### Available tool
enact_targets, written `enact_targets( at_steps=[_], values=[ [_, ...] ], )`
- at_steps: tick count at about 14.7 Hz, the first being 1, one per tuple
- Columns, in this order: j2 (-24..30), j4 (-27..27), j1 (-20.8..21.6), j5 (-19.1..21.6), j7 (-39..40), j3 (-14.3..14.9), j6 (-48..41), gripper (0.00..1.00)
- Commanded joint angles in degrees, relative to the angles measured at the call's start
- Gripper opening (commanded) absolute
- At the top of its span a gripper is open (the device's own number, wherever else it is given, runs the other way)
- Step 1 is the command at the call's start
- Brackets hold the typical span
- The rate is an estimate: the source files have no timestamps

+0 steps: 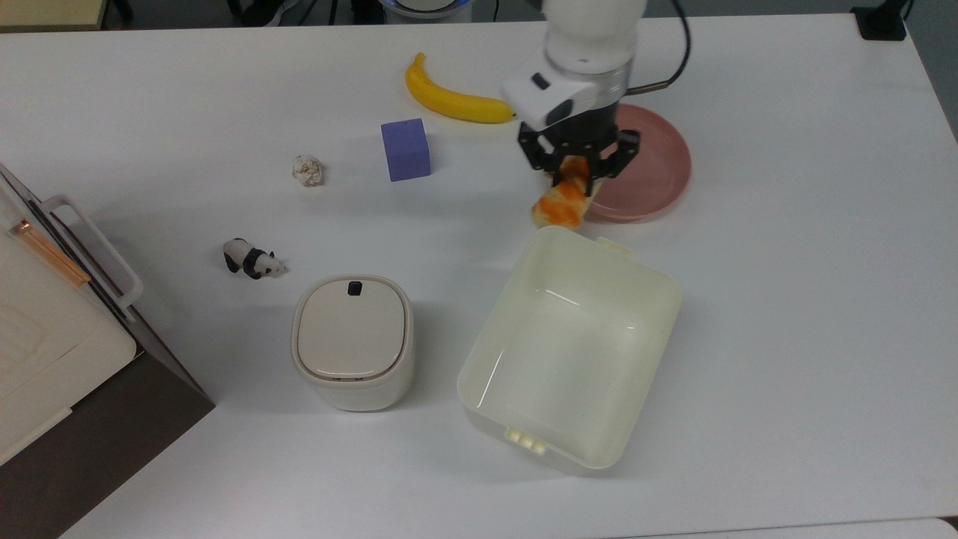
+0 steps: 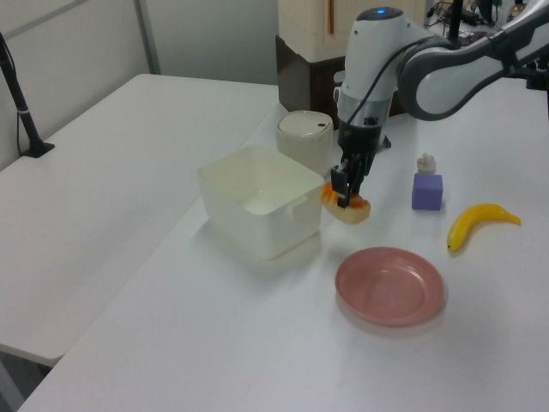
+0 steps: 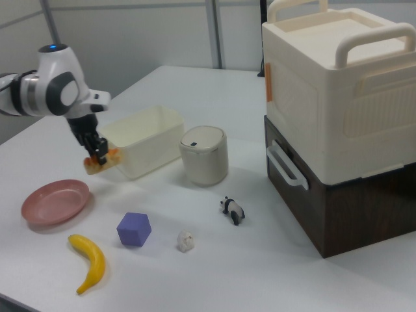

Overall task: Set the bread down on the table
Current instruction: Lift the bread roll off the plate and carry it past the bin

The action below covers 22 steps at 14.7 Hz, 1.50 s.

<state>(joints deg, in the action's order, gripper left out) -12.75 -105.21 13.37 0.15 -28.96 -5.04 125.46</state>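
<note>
I see gripper (image 1: 575,171) clamped on bread (image 1: 560,206), held above table (image 1: 786,299) | tub (image 1: 569,352) rim just beyond fingertips, pink plate (image 1: 651,168) beside, banana (image 1: 456,101) behind | bread's upper end hidden between fingers

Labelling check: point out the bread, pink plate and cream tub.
bread (image 1: 560,209), top view, glazed end below the hand.
pink plate (image 2: 390,287), left view, bare centre.
cream tub (image 1: 666,299), top view, rim on the top view's right.
</note>
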Motion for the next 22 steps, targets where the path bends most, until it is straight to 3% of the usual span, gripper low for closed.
enact_targets(
  at_steps=[1,11,22],
  values=[
    [1.59,0.18,-3.34,-0.15,3.38,0.12,-2.94,0.40],
    [4.93,0.18,-7.30,0.11,10.59,0.38,-10.41,0.40],
    [1.16,0.27,-14.16,0.02,16.84,0.30,-9.88,0.41]
  ],
)
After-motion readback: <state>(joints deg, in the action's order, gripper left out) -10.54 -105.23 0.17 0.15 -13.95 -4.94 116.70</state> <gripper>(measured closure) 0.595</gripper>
